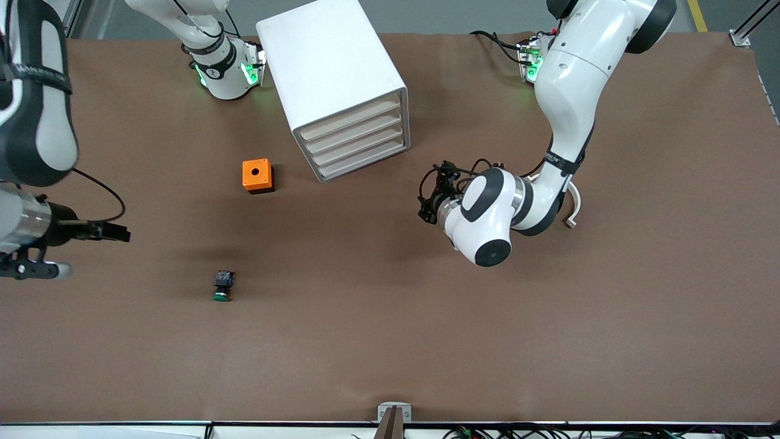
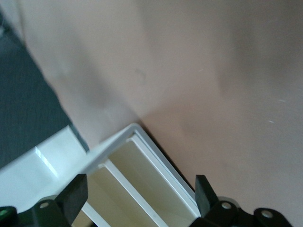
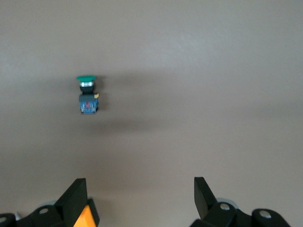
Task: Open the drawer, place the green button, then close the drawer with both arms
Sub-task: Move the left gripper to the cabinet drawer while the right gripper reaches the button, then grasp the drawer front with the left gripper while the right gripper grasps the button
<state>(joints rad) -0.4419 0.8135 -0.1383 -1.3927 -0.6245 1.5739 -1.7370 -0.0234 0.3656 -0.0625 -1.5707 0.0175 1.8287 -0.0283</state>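
Observation:
The button [image 1: 223,285], green-capped with a black-blue body, lies on its side on the brown table, nearer to the front camera than the orange box; it also shows as the button [image 3: 87,97] in the right wrist view. The drawer [image 1: 362,161], lowest of the cabinet's stack, is shut. My left gripper [image 1: 429,202] hovers open in front of the drawer fronts, toward the left arm's end; in its wrist view the left gripper [image 2: 140,184] frames the drawer [image 2: 151,182]. My right gripper [image 1: 116,232] hangs open and empty over the table at the right arm's end, the right gripper [image 3: 139,184] apart from the button.
The big white cabinet [image 1: 332,79] stands at the back middle, its drawer fronts angled toward the left arm's end. An orange box [image 1: 258,175] with a hole sits beside it, and the orange box [image 3: 83,217] shows next to one right finger.

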